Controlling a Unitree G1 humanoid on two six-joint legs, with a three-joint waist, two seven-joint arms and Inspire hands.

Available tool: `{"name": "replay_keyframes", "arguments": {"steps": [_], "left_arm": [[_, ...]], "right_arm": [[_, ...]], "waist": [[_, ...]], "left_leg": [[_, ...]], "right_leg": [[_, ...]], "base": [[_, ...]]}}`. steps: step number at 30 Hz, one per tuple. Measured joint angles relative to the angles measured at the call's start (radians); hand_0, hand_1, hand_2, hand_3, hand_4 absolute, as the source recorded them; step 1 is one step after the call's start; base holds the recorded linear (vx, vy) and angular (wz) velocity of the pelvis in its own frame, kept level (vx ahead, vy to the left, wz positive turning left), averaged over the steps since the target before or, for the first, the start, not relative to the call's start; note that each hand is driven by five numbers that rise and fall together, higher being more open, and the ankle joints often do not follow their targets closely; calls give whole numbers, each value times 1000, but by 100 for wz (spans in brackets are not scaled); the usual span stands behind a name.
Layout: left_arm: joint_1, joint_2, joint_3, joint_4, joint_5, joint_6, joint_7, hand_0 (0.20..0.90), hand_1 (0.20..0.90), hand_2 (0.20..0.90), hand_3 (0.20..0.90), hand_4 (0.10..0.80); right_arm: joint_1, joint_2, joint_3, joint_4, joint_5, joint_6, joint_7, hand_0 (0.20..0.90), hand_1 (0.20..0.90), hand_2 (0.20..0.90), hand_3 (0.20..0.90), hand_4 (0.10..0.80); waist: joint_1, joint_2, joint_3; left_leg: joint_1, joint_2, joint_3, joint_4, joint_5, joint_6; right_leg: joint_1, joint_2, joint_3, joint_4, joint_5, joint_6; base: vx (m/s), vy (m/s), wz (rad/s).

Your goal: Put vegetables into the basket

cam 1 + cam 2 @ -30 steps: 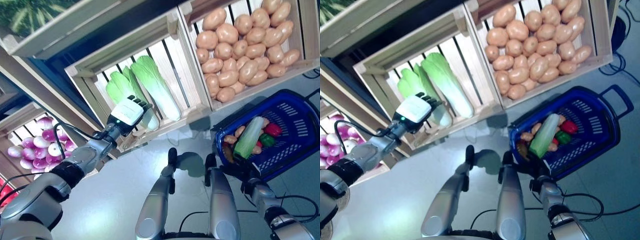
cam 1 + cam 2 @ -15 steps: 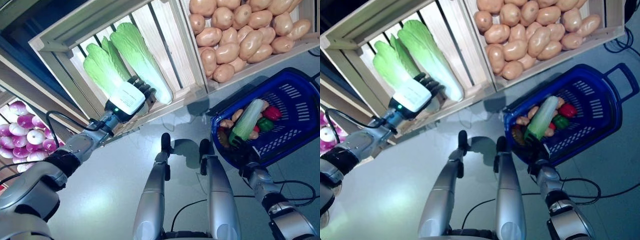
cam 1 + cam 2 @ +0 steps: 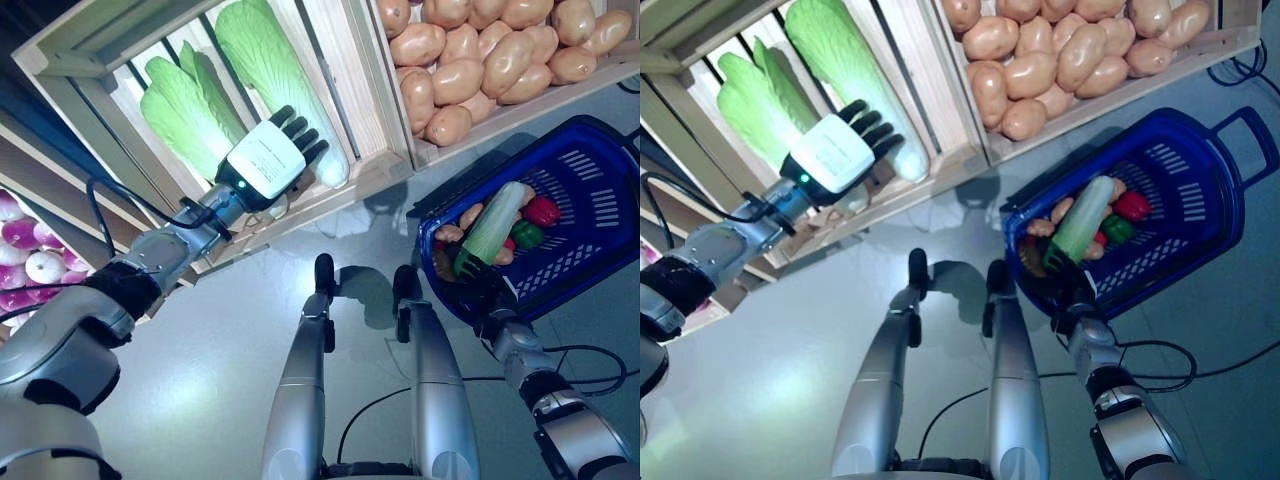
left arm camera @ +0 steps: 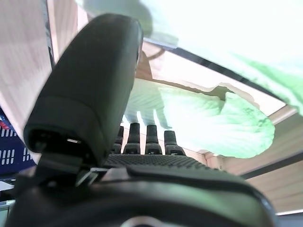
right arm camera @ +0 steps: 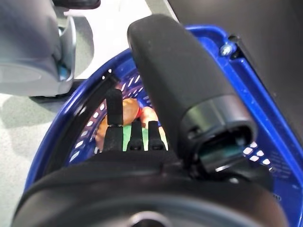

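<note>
Cabbages in slatted crate, left robot hand spread before them, right robot hand open over basket.

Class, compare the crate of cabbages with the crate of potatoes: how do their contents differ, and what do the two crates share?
The cabbage crate holds a few long green-and-white cabbages, leaving bare slats; the potato crate is heaped with many small rounded brown potatoes. The left robot hand reaches into the cabbage crate only. Both are tilted, slatted wooden crates, side by side.
</note>
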Motion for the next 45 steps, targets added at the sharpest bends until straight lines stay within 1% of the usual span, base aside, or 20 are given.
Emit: {"name": "replay_keyframes", "arguments": {"steps": [3,6,8,9,11,13,16,18,19,23,25,27,30,31,33,36,39,40,45], "left_arm": [[-10,0,2,-12,17,-3,-16,900,900,900,900,800],[-31,2,2,-49,15,-12,-74,900,900,900,900,800],[-52,5,2,-84,14,-20,-149,900,900,900,900,800],[-56,5,2,-94,11,-20,-166,900,900,900,900,800],[-93,6,-14,-124,4,-13,-233,900,900,900,900,800],[-117,6,-22,-135,-5,-11,-267,900,900,900,900,800],[-167,7,-54,-157,-33,-8,-339,900,900,900,900,800],[-191,11,-58,-188,-44,-6,-403,900,900,900,900,800],[-195,12,-57,-201,-57,-3,-430,900,900,900,900,800],[-177,55,-45,-286,-86,29,-510,900,900,900,900,800],[-157,89,-25,-353,-97,33,-552,900,900,900,900,800],[-135,119,-1,-423,-105,40,-602,900,900,900,900,800],[-130,120,10,-463,-112,41,-647,900,900,900,900,800],[-114,120,30,-477,-112,41,-661,900,900,900,900,800],[-110,121,38,-491,-112,41,-680,900,900,900,900,800],[-97,121,54,-499,-112,41,-682,900,900,900,900,800],[-52,123,86,-502,-110,38,-654,900,900,900,900,800],[-25,130,104,-507,-110,37,-636,900,900,900,900,800],[45,180,121,-504,-109,34,-588,900,900,900,900,800]], "right_arm": [[-3,0,0,1,1,0,0,900,900,900,900,800],[-4,-1,0,1,1,0,0,900,900,900,900,800],[-8,-1,0,1,2,0,0,900,900,900,900,800],[-9,-1,1,0,2,0,0,900,900,900,900,800],[-19,-1,5,0,8,0,1,900,900,900,900,800],[-27,-1,7,2,11,-1,2,900,900,900,900,800],[-32,0,9,0,10,-2,2,900,900,900,900,800],[-33,1,8,1,13,-2,2,900,900,900,900,800],[-34,1,8,0,42,-3,4,900,900,900,900,800],[-26,7,5,-1,86,-17,12,900,900,900,900,800],[-15,15,5,-2,86,-21,12,900,900,900,900,800],[-1,31,5,1,86,-23,12,900,900,900,900,800],[11,46,5,19,82,-25,12,900,900,900,900,800],[12,51,5,23,81,-25,12,900,900,900,900,800],[13,55,4,23,81,-30,12,900,900,900,900,800],[13,57,1,22,79,-42,15,900,900,900,900,800],[14,58,0,21,79,-50,20,900,900,900,900,800],[14,58,0,20,79,-52,21,900,900,900,900,800],[19,59,-1,21,79,-52,21,900,900,900,900,800]], "waist": [[1,0,0],[4,0,0],[7,0,0],[6,0,0],[5,0,0],[5,1,-1],[6,1,-1],[8,1,-1],[10,1,-1],[19,1,-1],[26,1,-1],[38,2,-1],[65,2,-1],[69,2,-1],[76,2,-1],[77,2,-1],[83,2,-1],[83,2,-1],[84,1,-1]], "left_leg": [[-1,-1,0,-5,-1,0],[0,-2,0,-18,0,0],[0,-3,0,-22,0,-1],[0,-3,0,-25,0,-1],[0,-3,0,-29,1,-2],[1,-2,0,-32,5,-7],[1,-2,-4,-34,8,-6],[1,0,-8,-35,9,-8],[2,1,-10,-35,8,-10],[3,1,-15,-37,8,-14],[2,-1,-24,-42,9,-13],[-1,-2,-32,-43,10,-15],[-1,-4,-36,-44,11,-17],[-1,-4,-37,-43,12,-18],[-4,-5,-41,-40,12,-18],[-13,-6,-52,-32,13,-19],[-14,-6,-55,-30,13,-20],[-14,-6,-56,-31,14,-20],[-15,-6,-58,-29,15,-21]], "right_leg": [[0,3,0,-9,1,0],[0,2,-1,-16,1,0],[0,2,-3,-20,1,0],[0,2,-3,-21,1,0],[0,2,-5,-25,4,4],[0,1,-7,-26,6,-1],[2,-1,-16,-25,3,-6],[5,-2,-25,-24,2,-8],[7,-2,-28,-25,2,-9],[8,-2,-31,-24,0,-9],[8,-2,-35,-25,-1,-9],[8,-7,-49,-21,-4,-15],[9,-13,-60,-11,-10,-23],[9,-15,-64,-8,-13,-24],[10,-18,-71,-4,-16,-24],[11,-24,-86,4,-20,-26],[11,-25,-90,6,-21,-28],[11,-25,-91,6,-22,-28],[13,-26,-97,7,-22,-29]], "base": [[22,15,-1],[23,2,1],[0,0,0],[0,0,0],[16,-16,0],[6,-36,0],[9,-60,4],[10,-57,7],[2,-51,5],[1,-45,3],[3,-41,9],[11,-58,13],[14,-52,11],[13,-40,12],[9,-32,12],[2,-15,14],[1,-4,3],[0,0,0],[2,1,1]]}}
